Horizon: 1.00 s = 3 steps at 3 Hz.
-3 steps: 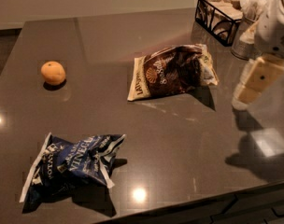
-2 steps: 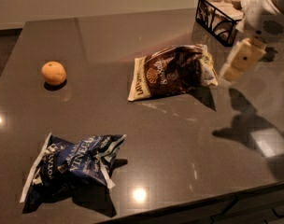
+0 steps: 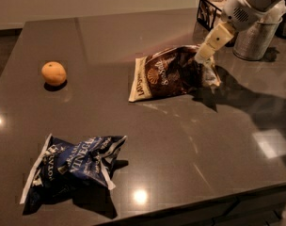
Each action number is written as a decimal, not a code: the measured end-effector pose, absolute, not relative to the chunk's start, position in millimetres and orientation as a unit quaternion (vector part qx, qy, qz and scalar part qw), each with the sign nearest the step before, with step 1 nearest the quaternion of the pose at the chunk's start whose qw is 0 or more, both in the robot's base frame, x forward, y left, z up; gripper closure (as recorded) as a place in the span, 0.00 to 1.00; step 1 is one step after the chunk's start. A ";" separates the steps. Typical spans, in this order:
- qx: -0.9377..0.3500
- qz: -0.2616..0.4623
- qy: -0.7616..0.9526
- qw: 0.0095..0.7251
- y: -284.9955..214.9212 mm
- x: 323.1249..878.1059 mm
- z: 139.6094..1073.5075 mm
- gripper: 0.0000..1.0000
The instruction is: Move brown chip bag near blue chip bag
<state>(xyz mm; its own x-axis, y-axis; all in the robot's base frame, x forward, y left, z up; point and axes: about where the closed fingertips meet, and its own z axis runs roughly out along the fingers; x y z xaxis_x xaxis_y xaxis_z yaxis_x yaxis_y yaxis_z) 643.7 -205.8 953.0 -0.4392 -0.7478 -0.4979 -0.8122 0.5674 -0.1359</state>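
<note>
The brown chip bag (image 3: 173,73) lies flat on the dark table, right of centre, with cream edges and an orange shell logo. The blue chip bag (image 3: 72,166) lies crumpled at the front left, with white "VINEGAR" lettering. The two bags are far apart. My gripper (image 3: 205,53) reaches in from the upper right and hangs at the brown bag's upper right corner, close above it or touching it.
An orange (image 3: 54,73) sits at the left of the table (image 3: 180,140). A black wire basket (image 3: 212,11) and a metal cup (image 3: 254,36) stand at the back right, behind my arm. The table's front edge runs along the bottom.
My gripper has moved left and away from the camera, from the table's right side to the brown bag's upper right corner. The bags and the orange have not moved.
</note>
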 end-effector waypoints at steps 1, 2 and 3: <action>-0.461 0.095 0.844 0.258 -178.0 664.4 937.4 0.00; -0.474 0.117 0.836 0.252 -156.0 662.8 930.5 0.00; -0.507 0.114 0.826 0.218 -136.9 644.8 920.9 0.02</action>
